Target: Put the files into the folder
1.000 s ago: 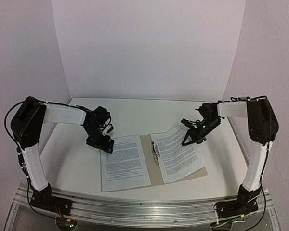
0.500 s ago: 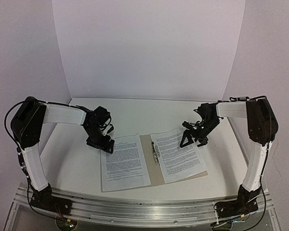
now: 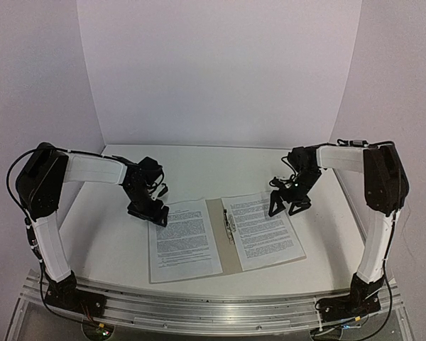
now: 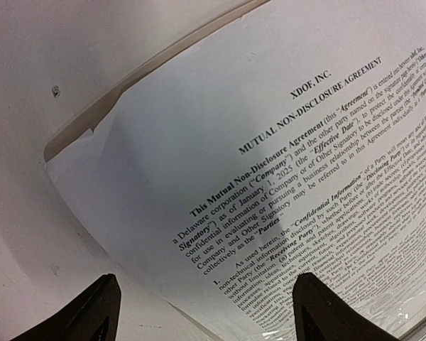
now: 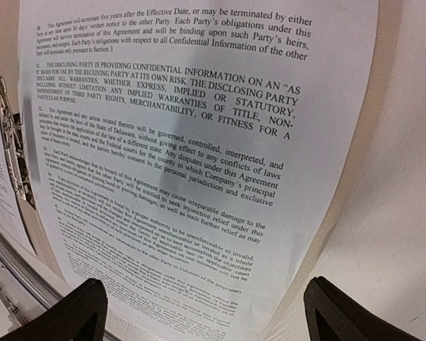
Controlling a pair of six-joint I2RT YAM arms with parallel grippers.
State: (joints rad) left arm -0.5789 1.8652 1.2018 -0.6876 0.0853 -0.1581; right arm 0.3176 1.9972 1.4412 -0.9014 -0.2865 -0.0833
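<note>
A plain tan card folder (image 3: pixel 214 249) lies open and flat near the middle of the white worktop (image 3: pixel 106 241), with a thin metal fastener strip (image 3: pixel 228 227) along its central fold. The two white paper sheets printed with small black text rest inside it, one on each half. The left sheet (image 3: pixel 183 238) covers the left half almost fully; in the left wrist view it carries the heading "MUTUAL NON-DISCLOSURE AGREEMENT" and a narrow tan edge of the folder shows beyond its corner. The right sheet (image 3: pixel 264 229) lies on the right half, turned a little, so that some tan card shows at its near right corner. The left claw (image 3: pixel 148 214) is at the far left corner of the left sheet, its two black fingers (image 4: pixel 92 316) spread wide with nothing gripped between them. I cannot tell if it touches the paper. The right claw (image 3: pixel 287 209) is over the far right corner of the right sheet, its fingers (image 5: pixel 64 316) also far apart and holding nothing.
</note>
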